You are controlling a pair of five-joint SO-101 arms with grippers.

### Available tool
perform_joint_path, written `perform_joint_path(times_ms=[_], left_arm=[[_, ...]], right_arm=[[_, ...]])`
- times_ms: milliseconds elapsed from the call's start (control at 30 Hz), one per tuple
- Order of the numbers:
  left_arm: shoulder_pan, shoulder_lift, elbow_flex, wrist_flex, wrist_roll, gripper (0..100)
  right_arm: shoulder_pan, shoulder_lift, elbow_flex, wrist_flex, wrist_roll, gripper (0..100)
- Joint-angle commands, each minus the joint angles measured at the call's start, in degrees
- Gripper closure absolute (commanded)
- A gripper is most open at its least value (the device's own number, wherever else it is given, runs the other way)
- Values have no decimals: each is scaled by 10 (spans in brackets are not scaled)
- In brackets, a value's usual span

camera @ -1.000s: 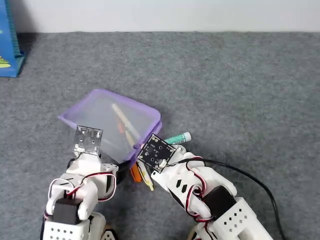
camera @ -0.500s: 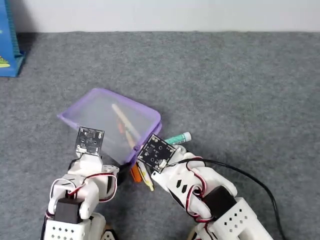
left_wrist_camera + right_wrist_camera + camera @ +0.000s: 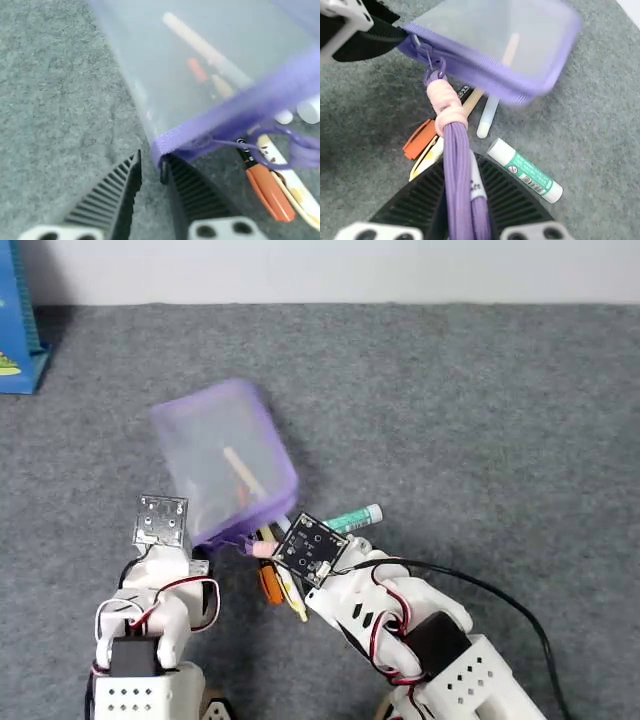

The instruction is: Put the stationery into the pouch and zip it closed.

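Pouch [image 3: 225,455] corner pinched between left fingers [image 3: 120,195]; right fingers [image 3: 420,195] clamped on zipper tassel [image 3: 457,165]; pens [image 3: 271,585] outside.

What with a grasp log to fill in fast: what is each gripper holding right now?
Left gripper: closed on a corner of the pouch.
Right gripper: closed on the purple zipper tassel.

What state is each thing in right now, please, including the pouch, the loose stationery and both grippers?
left gripper: shut on a corner of the pouch.
right gripper: shut on the tassel.
pouch: held by that corner; whether its zip is open cannot be told.
tassel: hooked to the zip pull, stretched taut.
glue stick: lying on the carpet, outside the pouch.
orange marker: lying on the carpet, outside the pouch.
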Motion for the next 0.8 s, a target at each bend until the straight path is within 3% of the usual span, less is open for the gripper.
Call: perform_joint_path(times_ms=[0, 267, 633, 767], left_arm=[[-12, -2, -4, -17, -6, 959], [-12, -2, -4, -17, -4, 987], [-11, -2, -5, -17, -3, 987], [-11, -2, -5, -17, -3, 987]], right_arm=[[0, -8, -10, 4, -4, 986], [1, -8, 3, 54, -6, 768], [-1, -8, 4, 51, -24, 824], [-29, -7, 7, 33, -26, 798]])
